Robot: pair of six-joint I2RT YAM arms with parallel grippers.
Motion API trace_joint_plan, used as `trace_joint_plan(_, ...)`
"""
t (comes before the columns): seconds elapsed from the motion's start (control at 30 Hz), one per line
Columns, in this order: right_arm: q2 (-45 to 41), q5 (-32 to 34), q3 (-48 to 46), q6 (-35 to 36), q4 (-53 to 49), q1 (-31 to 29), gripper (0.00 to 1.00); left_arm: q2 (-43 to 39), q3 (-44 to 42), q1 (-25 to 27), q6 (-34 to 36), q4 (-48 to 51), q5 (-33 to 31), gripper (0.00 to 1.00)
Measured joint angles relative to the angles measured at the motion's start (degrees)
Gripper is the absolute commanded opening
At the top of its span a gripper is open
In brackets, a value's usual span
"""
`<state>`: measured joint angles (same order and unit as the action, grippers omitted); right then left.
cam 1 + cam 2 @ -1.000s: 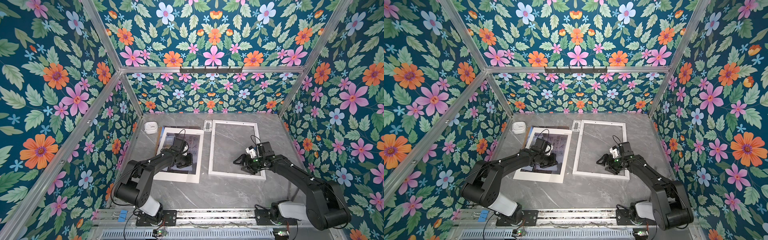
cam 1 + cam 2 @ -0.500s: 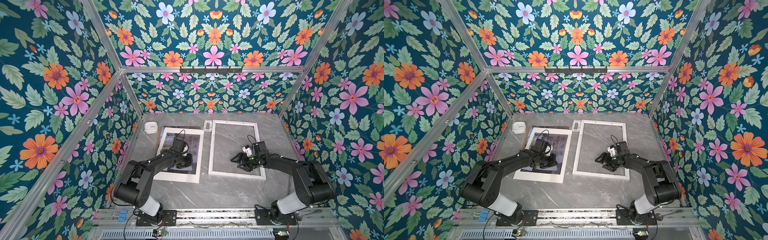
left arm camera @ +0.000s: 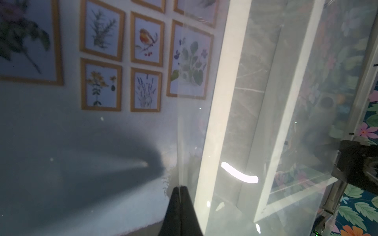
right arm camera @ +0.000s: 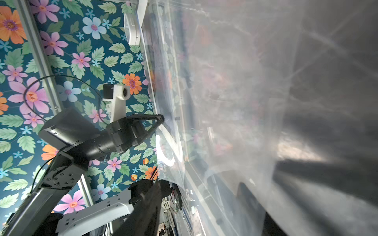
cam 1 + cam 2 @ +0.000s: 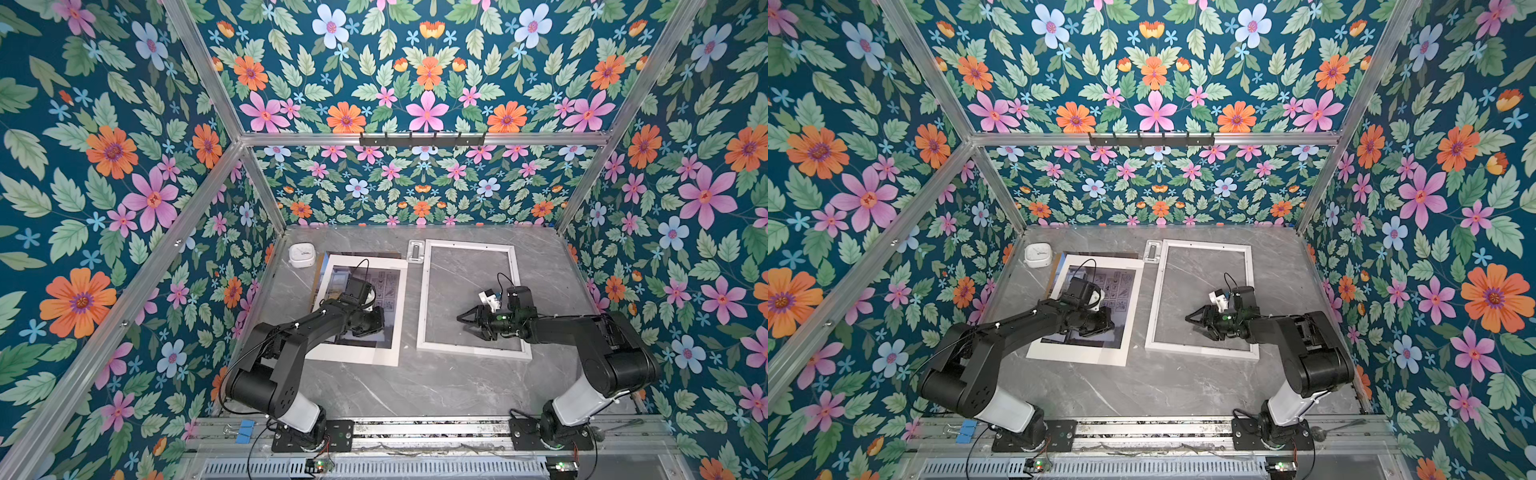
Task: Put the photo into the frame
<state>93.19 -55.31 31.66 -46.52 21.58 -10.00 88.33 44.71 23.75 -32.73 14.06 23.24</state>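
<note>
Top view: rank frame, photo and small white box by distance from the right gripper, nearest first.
1. frame: on the right side of the table; the right gripper is inside its outline.
2. photo: left of the frame, clear of its rails.
3. small white box: back left, by the wall, clearly farthest.

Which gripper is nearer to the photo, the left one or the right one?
Left. The left gripper hangs directly over the photo, shut on the edge of a clear sheet; the right gripper is over the frame's opening, apart from it.
</note>
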Motion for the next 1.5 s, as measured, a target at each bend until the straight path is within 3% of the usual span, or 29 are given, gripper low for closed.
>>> trace_joint_plan(0.13,-1.25,-1.03,-0.48,-1.53,3.04,0.00,0.37,-0.07,-0.26,0.00,-0.52,-1.44,1.33,0.00)
trace_joint_plan(0.37,-5.86,-0.74,0.44,-2.27,0.48,0.11,0.00,-1.57,-0.02,0.00,-3.06,-3.65,3.78,0.00)
trace_joint_plan(0.87,-19.52,7.82,15.21,2.25,-31.34,3.30,0.00,1.46,8.11,2.67,-9.27,-10.49,8.37,0.00)
trace_joint_plan(1.13,-18.86,7.52,21.16,6.78,-42.34,11.19,0.00,7.65,14.88,5.95,-12.13,-14.23,8.66,0.00)
trace_joint_plan(1.5,-12.28,5.77,25.18,14.29,-46.05,18.80,0.00,18.08,24.35,9.25,-15.13,-18.10,8.37,0.00)
